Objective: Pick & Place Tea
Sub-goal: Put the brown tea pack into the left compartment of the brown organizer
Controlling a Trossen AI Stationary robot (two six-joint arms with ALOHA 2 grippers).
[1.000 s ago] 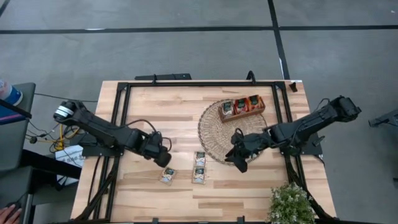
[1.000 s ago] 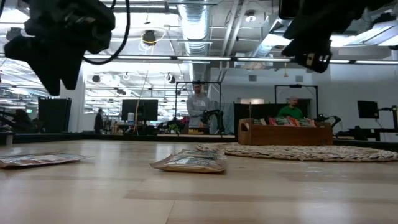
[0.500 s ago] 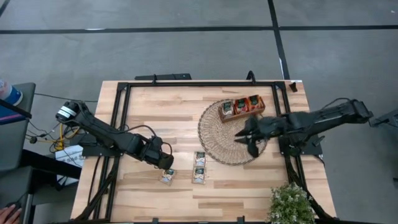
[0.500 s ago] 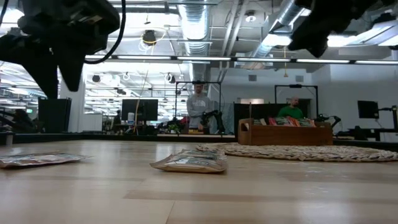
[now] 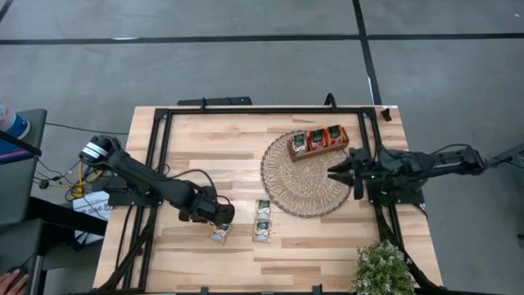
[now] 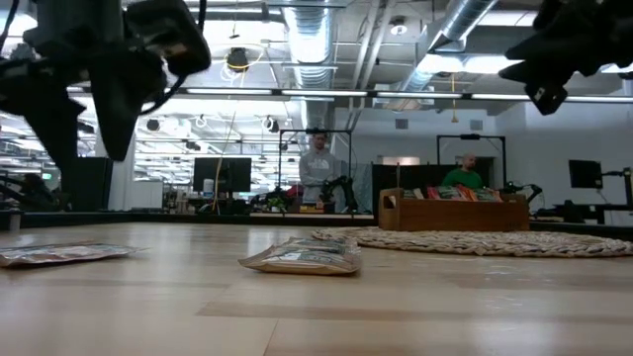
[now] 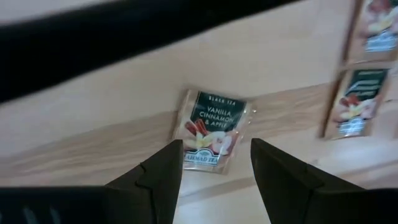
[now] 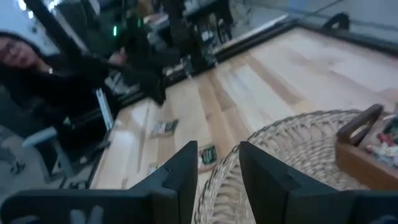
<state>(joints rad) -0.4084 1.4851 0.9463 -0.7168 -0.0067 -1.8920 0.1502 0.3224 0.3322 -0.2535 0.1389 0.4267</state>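
left gripper point(image 7: 214, 165) part open, empty, over a sachet point(image 7: 212, 129)
sachet flat near the table's point(image 5: 229, 139) front edge, print upright toward the fingers; right gripper point(image 5: 333, 171) part open, empty.

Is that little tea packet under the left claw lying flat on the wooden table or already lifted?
Lying flat. The vanilla cinnamon tea sachet rests on the light wooden table, with the left gripper open above it, not touching.
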